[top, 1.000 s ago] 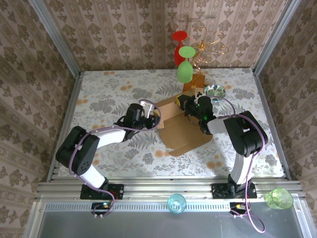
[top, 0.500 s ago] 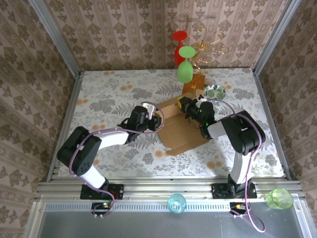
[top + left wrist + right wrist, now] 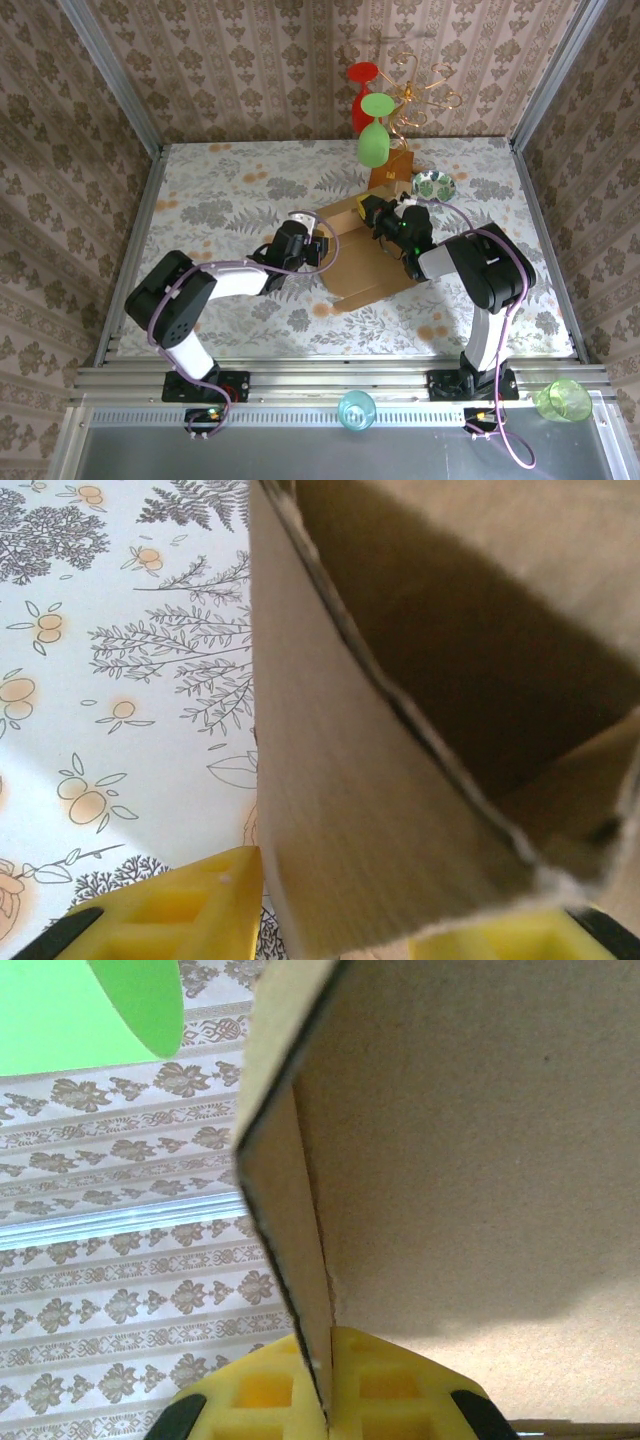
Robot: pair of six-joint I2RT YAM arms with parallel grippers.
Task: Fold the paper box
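The paper box (image 3: 365, 268) is a light-brown cardboard sheet lying mid-table with its far and left walls raised. My left gripper (image 3: 318, 243) is at the box's left side. In the left wrist view a raised flap (image 3: 380, 810) fills the gap between the yellow fingers (image 3: 180, 910), and the left gripper (image 3: 390, 920) is open around it. My right gripper (image 3: 372, 213) is at the far wall. In the right wrist view the right gripper (image 3: 322, 1360) is shut on a thin cardboard edge (image 3: 285, 1230) of the box.
Behind the box, a gold wire stand on a wooden block (image 3: 392, 165) holds a green glass (image 3: 372, 145) and a red glass (image 3: 362, 75). A patterned dish (image 3: 433, 185) sits at the back right. A blue cup (image 3: 356, 410) and a green cup (image 3: 563, 400) stand on the near rail.
My left gripper has barely moved and is still at the box's left flap. The right gripper has kept its hold on the far wall and barely moved.
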